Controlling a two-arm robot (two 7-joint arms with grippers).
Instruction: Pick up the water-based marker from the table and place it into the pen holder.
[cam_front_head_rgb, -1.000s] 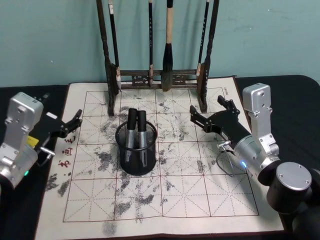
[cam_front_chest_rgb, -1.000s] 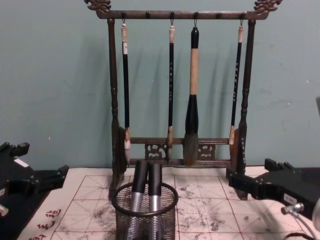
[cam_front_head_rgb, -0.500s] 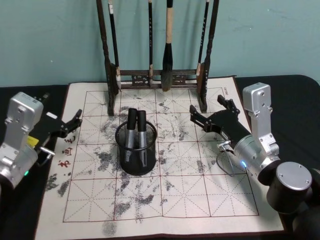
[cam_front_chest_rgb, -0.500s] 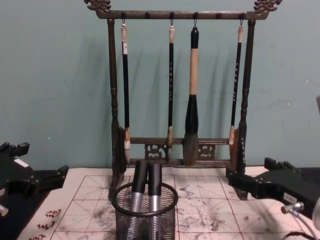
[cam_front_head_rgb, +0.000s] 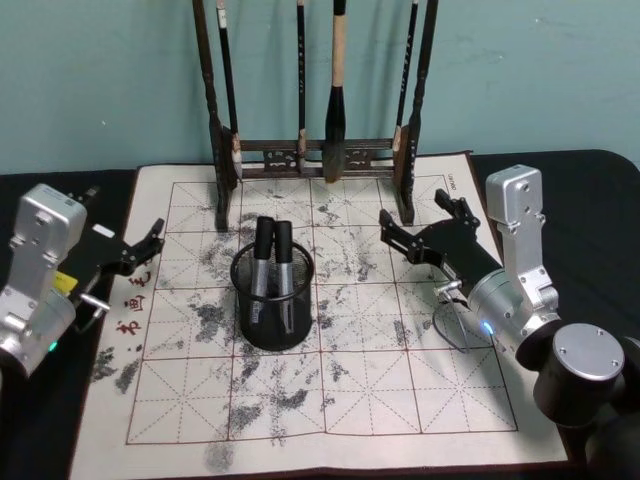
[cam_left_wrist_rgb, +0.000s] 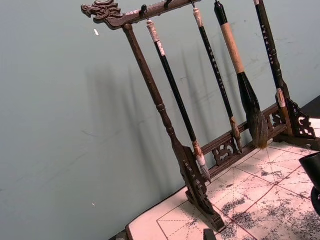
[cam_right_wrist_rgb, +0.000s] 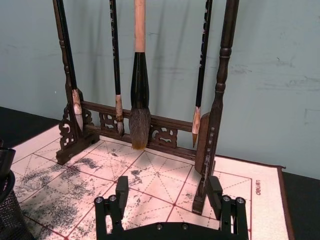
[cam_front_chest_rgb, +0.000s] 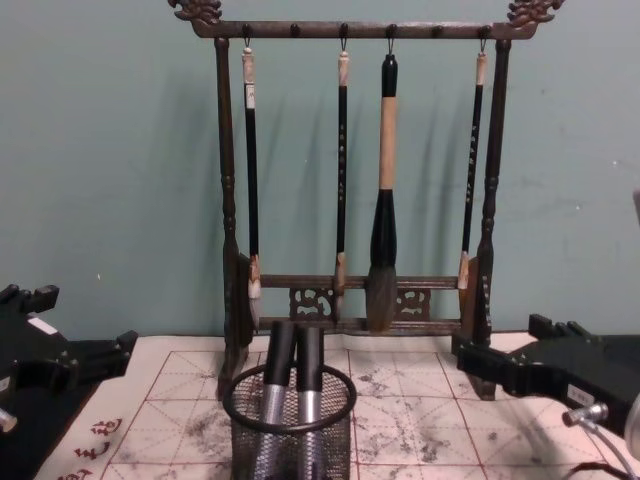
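Head view: two markers (cam_front_head_rgb: 272, 262) upright in pen holder (cam_front_head_rgb: 273, 305), caps up.

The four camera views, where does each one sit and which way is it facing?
Head: high, looking down at the pen holder on the table; left hand and right hand at the sides.
Chest: low, facing the brush rack; both hands at the edges.
Left wrist: facing the rack from the left.
Right wrist: facing the rack; its open fingers below.
All four share the rack.
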